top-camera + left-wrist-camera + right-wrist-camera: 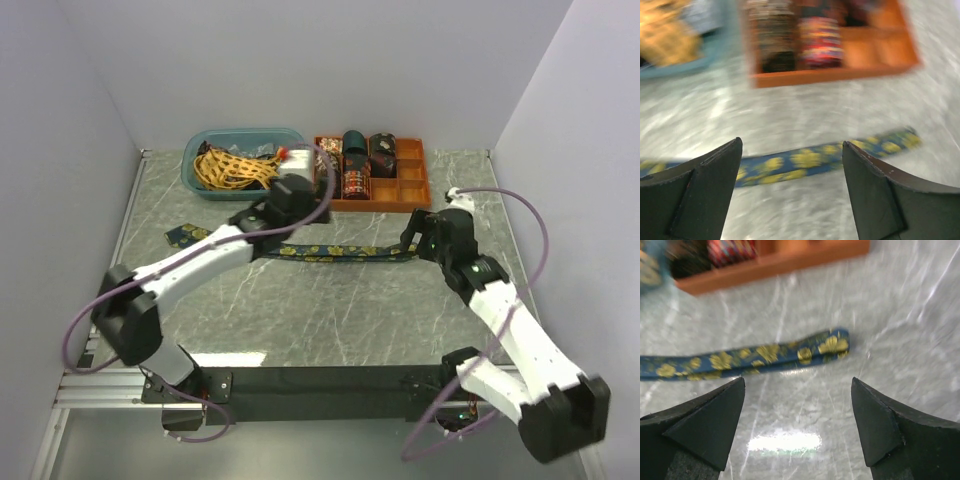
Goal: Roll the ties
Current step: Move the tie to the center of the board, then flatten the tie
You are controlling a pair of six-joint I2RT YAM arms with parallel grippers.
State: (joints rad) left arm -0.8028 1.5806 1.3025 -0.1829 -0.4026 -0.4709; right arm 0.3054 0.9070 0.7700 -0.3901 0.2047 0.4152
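A navy tie with gold motifs (340, 252) lies flat and stretched across the marble table, from its wide end at the left (185, 236) to its folded middle near the right arm. In the left wrist view the tie (800, 162) runs just beyond my open left gripper (792, 150). In the right wrist view the tie's folded middle lies just ahead of my open right gripper (797, 385). Both grippers are empty and hover above the tie. Rolled ties (357, 160) sit in an orange tray (414, 194). A yellow lattice tie (228, 170) lies in a teal bin (196, 183).
The orange tray (840, 74) and teal bin (715, 55) stand at the back of the table, against the white wall. Purple cables (535, 235) loop off both arms. A black rail (320, 385) runs along the near edge.
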